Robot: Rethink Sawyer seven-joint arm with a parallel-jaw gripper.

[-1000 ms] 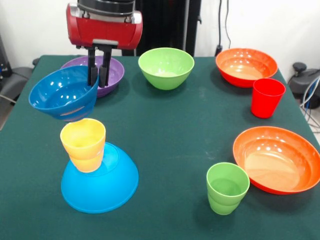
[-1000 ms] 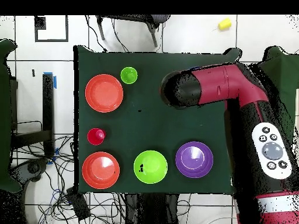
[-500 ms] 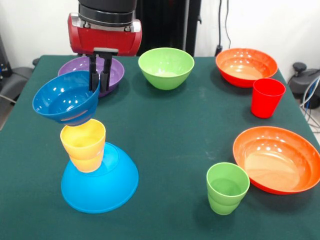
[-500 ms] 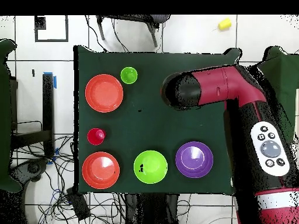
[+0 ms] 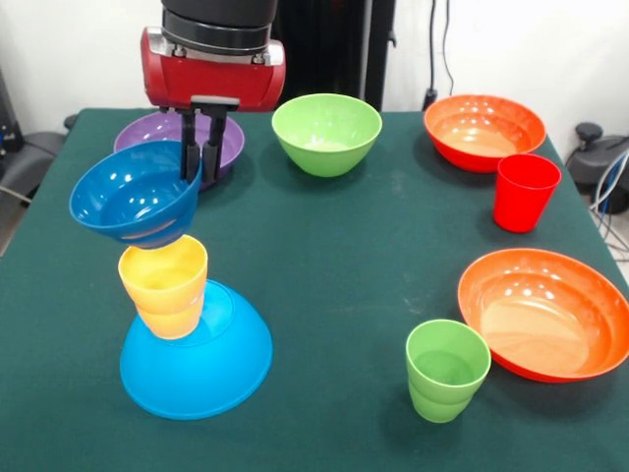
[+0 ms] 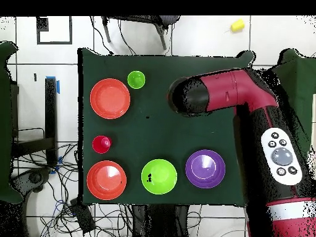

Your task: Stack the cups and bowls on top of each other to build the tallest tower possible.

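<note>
My gripper (image 5: pixel 199 169) is shut on the right rim of the small dark blue bowl (image 5: pixel 133 204), which hangs upright and slightly tilted. The bowl's underside sits just over one yellow cup (image 5: pixel 164 283), a little to its left; I cannot tell whether it touches the cup. The cup stands on the upturned light-blue bowl (image 5: pixel 197 359), forming the tower. In the overhead view the arm's end (image 6: pixel 188 95) hides the tower and the gripper. Loose on the table are a green cup (image 5: pixel 447 369) (image 6: pixel 136 79) and a red cup (image 5: pixel 525 192) (image 6: pixel 101 144).
A purple bowl (image 5: pixel 157 131) (image 6: pixel 205 168) lies right behind the gripper. A green bowl (image 5: pixel 326 133) (image 6: pixel 159 176) sits beside it. Two orange bowls (image 5: pixel 484 128) (image 5: pixel 545 313) lie along the right side of the green table (image 5: pixel 334 256). Cables lie on the floor around the table.
The gripper has carried the dark blue bowl a little to the right in the front view, closer over the yellow cup. Everything else has stayed put.
</note>
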